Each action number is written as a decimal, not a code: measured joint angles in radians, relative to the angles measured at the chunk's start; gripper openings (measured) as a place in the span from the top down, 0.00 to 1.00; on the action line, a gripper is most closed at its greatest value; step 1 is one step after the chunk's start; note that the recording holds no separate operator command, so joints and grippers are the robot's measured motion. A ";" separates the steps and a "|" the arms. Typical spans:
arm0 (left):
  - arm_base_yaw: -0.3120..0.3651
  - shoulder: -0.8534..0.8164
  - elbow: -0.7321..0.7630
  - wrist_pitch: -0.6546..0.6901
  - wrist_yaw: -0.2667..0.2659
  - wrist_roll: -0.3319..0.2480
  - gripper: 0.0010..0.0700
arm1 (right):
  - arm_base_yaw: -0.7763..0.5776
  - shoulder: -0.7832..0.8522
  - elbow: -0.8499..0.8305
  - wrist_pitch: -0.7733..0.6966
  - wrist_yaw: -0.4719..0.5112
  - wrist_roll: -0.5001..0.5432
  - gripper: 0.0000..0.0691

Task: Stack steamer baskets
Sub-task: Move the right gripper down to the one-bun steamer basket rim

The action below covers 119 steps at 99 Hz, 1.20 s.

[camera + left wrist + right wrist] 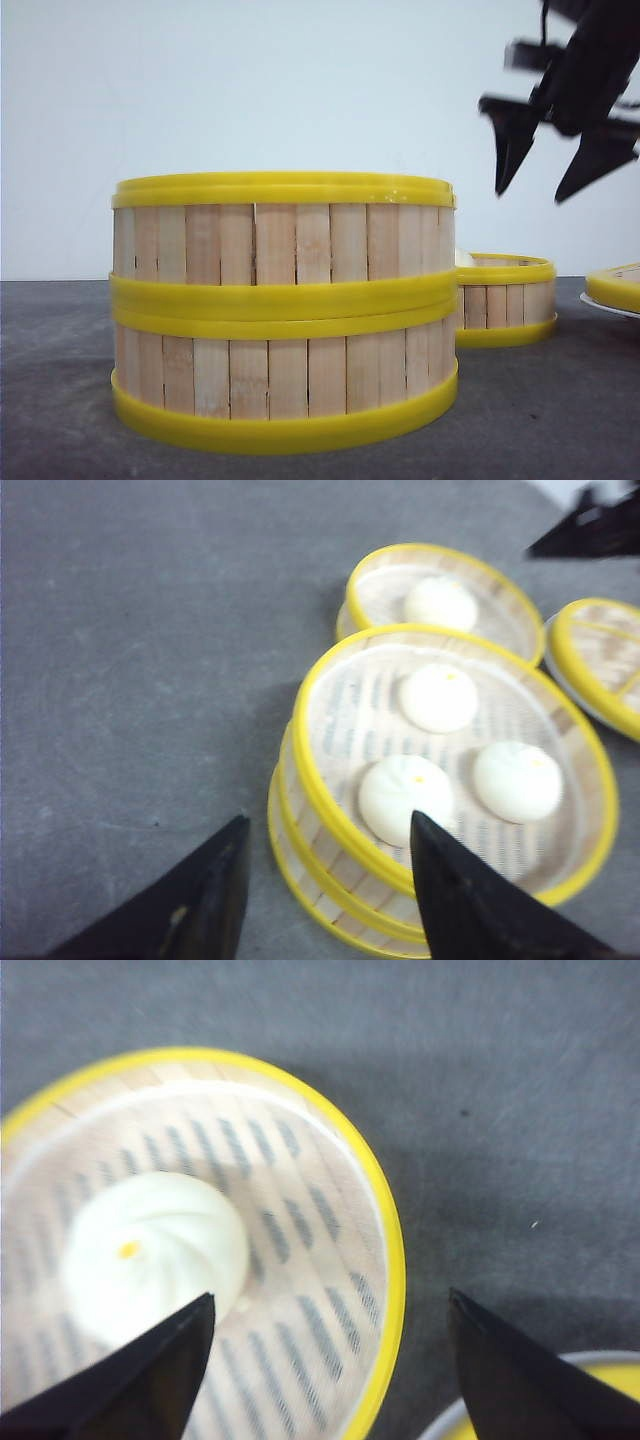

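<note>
A grey table (60, 400) fills the lower front view. At centre stand two stacked steamer baskets (285, 310), one resting squarely on the other; the top one holds three white buns (405, 797). The third steamer basket (505, 298) sits just behind them, at right centre, with a single bun (155, 1250) inside. A yellow lid (615, 285) on a white plate shows at the right edge. The right gripper (555, 175) hangs wide open, upper right, above the third basket. The left gripper (325, 880) is wide open and empty.

Plain white wall (250, 90), dark grey tabletop (60, 400), even light
</note>
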 joint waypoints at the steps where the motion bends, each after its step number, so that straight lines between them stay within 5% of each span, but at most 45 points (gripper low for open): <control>1: -0.001 -0.007 0.000 -0.001 0.002 -0.002 0.58 | 0.000 0.008 0.004 0.000 0.000 0.000 0.34; 58: -0.008 -0.229 0.000 -0.090 0.004 -0.044 0.58 | -0.007 0.169 0.027 0.048 0.074 0.017 0.43; 85: -0.008 -0.229 0.000 -0.138 0.004 -0.044 0.58 | -0.022 0.191 0.028 0.074 0.073 0.036 0.69; 109: -0.008 -0.229 0.000 -0.138 0.004 -0.044 0.58 | -0.025 0.211 0.028 0.067 0.074 0.043 0.76; 119: -0.008 -0.229 0.000 -0.138 0.004 -0.044 0.58 | -0.026 0.216 0.028 0.066 0.071 0.051 0.90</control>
